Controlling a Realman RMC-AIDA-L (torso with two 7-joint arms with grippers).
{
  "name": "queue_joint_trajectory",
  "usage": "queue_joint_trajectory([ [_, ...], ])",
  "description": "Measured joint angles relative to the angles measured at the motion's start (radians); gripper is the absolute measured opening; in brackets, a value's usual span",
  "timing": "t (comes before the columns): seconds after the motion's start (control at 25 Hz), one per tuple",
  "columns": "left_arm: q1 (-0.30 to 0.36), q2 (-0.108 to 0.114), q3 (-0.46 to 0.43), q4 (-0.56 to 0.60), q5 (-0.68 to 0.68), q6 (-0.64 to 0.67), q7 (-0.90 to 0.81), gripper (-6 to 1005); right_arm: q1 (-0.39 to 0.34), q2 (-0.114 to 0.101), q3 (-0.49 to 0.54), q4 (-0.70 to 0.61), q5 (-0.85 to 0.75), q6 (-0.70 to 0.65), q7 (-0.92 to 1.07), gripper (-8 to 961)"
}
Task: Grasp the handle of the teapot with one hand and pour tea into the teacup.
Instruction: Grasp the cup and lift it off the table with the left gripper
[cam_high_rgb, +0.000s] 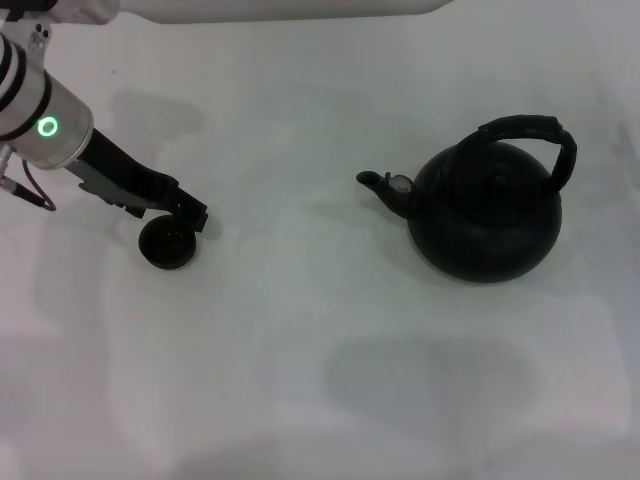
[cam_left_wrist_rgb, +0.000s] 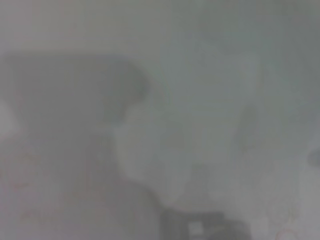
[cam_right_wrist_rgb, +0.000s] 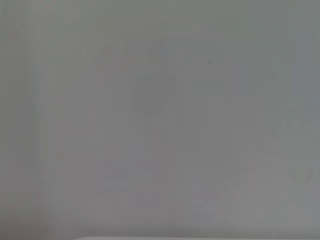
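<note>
1. The left gripper (cam_high_rgb: 185, 215) reaches in from the robot's left side of the white surface (cam_high_rgb: 300, 380), its dark fingers set low over the far rim of the teacup (cam_high_rgb: 168, 245); a green ring glows on the pale arm segment behind it.
2. Whether the left gripper's fingers are parted or closed, or pinch the cup's rim, cannot be told from the head view, where the dark fingers merge with the dark cup.
3. The teacup, small, round and black, stands upright on the surface on the robot's left, well apart from the teapot (cam_high_rgb: 487, 215).
4. The teapot, large, round and matte black, sits upright on the robot's right side of the surface, its short spout with a silvery spot pointing toward the teacup.
5. The handle (cam_high_rgb: 535, 135), a thick black ribbed hoop, arches over the teapot's top with nothing touching it.
6. The left wrist view is a grey blur with only vague dark shapes; nothing in it can be named with confidence.
7. The right wrist view shows only plain pale surface; the right gripper appears in none of the views.
</note>
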Motion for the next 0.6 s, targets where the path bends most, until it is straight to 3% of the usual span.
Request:
queue_joint_trajectory([
  [0.6,-0.013,-0.002,0.005,-0.044,0.000,0.001,-0.002,869,0.000,0.000,0.000,0.000,0.000,0.001,0.000,833],
])
